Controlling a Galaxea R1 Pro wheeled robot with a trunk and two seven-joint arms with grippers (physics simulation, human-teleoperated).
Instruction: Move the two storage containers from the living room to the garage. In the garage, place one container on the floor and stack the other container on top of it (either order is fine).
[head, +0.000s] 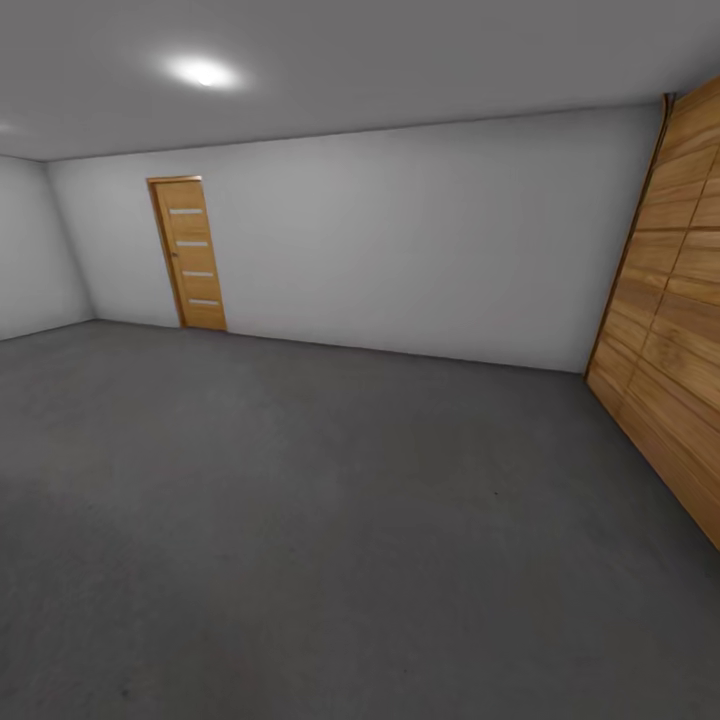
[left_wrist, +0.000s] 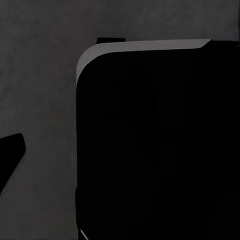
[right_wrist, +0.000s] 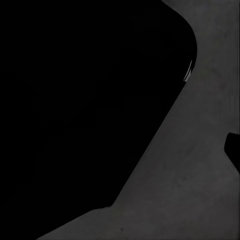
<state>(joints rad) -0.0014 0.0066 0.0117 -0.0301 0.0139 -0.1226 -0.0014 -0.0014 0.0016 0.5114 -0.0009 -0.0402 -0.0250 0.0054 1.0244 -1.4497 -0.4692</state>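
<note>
Grey speckled concrete is spreading across the whole lower part of the head view — this is the floor (head: 330, 520) of the garage, and it is running back to plain white walls (head: 420, 230). A wooden door (head: 189, 254) with four pale slots is standing in the far wall toward the left corner, and a wall of wood-plank panelling (head: 672, 320) is closing off the right side. A round ceiling light (head: 205, 72) is glowing overhead.

In the left wrist view a large black rounded body (left_wrist: 160, 145), perhaps part of the robot itself, is covering much of the frame, with the same grey floor (left_wrist: 40, 90) beside it. The right wrist view is showing a similar dark mass (right_wrist: 85, 105) over concrete (right_wrist: 200, 170). Whether either gripper's fingers are apart or together I cannot tell — the wrist views are too dark.
</note>
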